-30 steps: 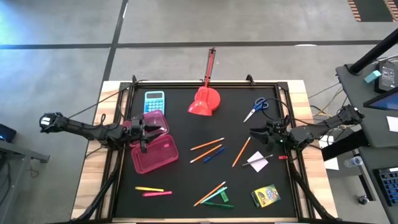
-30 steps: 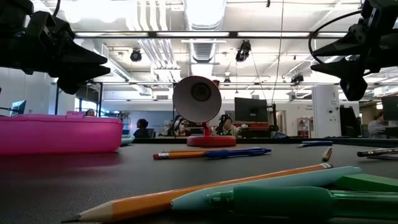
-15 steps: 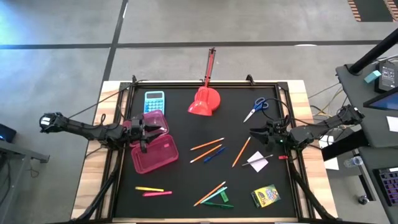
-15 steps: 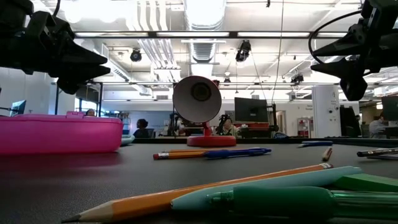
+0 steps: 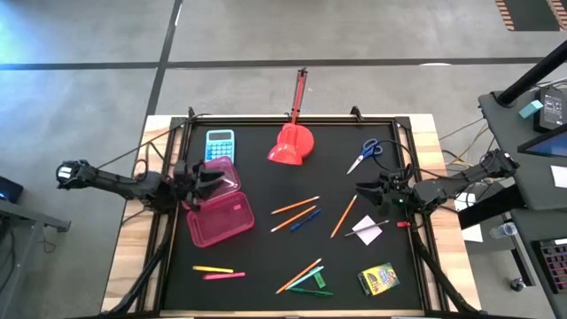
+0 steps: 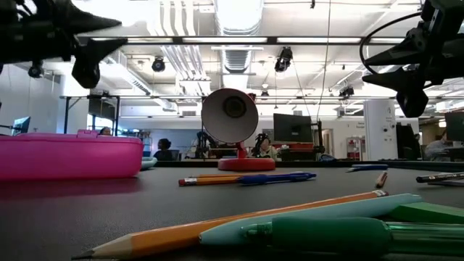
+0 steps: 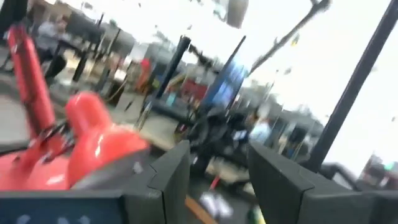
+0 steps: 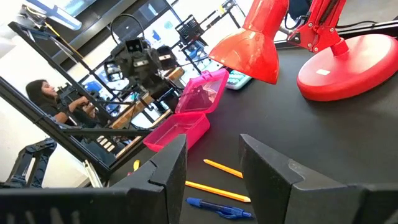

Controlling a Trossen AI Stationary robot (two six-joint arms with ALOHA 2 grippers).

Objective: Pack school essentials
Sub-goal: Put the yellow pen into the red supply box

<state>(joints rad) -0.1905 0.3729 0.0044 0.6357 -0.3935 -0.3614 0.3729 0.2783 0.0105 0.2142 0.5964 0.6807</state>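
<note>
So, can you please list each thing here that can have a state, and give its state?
pink case: open, lid up, nothing seen inside
scissors: lying flat, blades look closed
crayon box: lying flat, looks closed
red lamp: standing on the table, not visibly lit
left gripper: open, empty, over the case lid
right gripper: open, empty

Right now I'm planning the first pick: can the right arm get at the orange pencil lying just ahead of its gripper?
Probably yes. The right gripper hovers open, and the orange pencil lies alone on the bare mat with nothing between them.
</note>
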